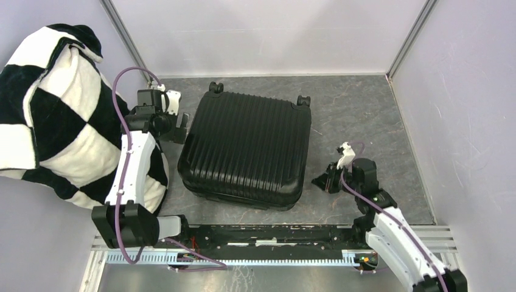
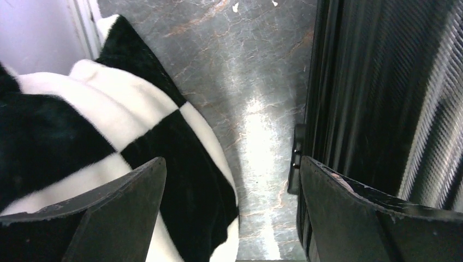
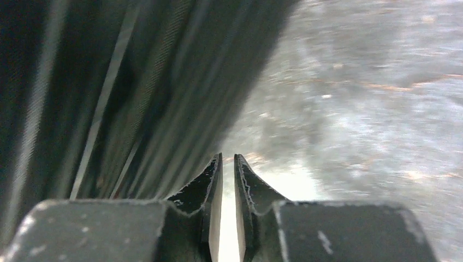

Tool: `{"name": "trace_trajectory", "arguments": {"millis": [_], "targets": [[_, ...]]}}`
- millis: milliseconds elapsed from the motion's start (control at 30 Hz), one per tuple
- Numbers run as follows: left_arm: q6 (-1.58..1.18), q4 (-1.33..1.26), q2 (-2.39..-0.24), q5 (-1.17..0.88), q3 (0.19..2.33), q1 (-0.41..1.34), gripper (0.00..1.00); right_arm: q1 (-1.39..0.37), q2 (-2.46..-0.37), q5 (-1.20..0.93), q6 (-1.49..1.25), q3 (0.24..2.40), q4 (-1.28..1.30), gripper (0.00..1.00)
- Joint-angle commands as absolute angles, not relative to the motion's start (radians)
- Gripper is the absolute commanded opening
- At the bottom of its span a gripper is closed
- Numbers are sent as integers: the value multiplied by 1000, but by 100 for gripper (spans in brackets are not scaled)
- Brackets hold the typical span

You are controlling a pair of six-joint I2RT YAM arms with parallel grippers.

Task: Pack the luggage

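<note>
The luggage, a black ribbed hard-shell suitcase, lies closed and flat on the grey floor, wheels toward the back. Its ribbed side fills the right of the left wrist view and the left of the right wrist view. My left gripper is open and empty beside the suitcase's left edge, between it and the blanket. My right gripper is shut and empty, low by the suitcase's right front corner. In the right wrist view its fingers stand almost together with a thin slit of light between them.
A large black-and-white checkered blanket is heaped at the left, also seen in the left wrist view. Lavender walls close in the marbled grey floor. A black rail runs along the near edge.
</note>
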State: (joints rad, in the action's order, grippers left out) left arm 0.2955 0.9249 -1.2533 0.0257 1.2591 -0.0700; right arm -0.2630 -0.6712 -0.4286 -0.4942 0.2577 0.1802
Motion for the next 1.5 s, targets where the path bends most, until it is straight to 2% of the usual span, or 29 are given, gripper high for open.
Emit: {"name": "trace_trajectory", "arguments": {"millis": [0,167,400,667,933,1167,1300,1400,1467], "targets": [[208,827,-1318,8,1259,-62,98,-349,-516,-650,-410,247,253,16],[175,808,-1374,5,1269,-30,98,-454,-410,-748,-449,227,174,10],[150,763,-1489,44,1277,48,98,-554,-500,-799,-577,145,-79,11],[139,741,-1682,49,1400,95,98,-585,-627,-563,-698,97,-222,8],[143,814,-1944,-37,1713,178,98,-585,-765,-311,-861,13,-534,4],[176,934,-2198,-167,2088,247,99,-580,-922,-203,-810,162,-543,4],[182,1017,-2358,-191,2398,259,99,-579,-995,-124,-837,176,-594,4],[186,1035,-2387,-139,2533,257,100,-584,-1087,-114,-876,191,-667,4],[181,994,-2319,-90,2498,247,100,-602,-1143,-95,-878,222,-676,4]]}}
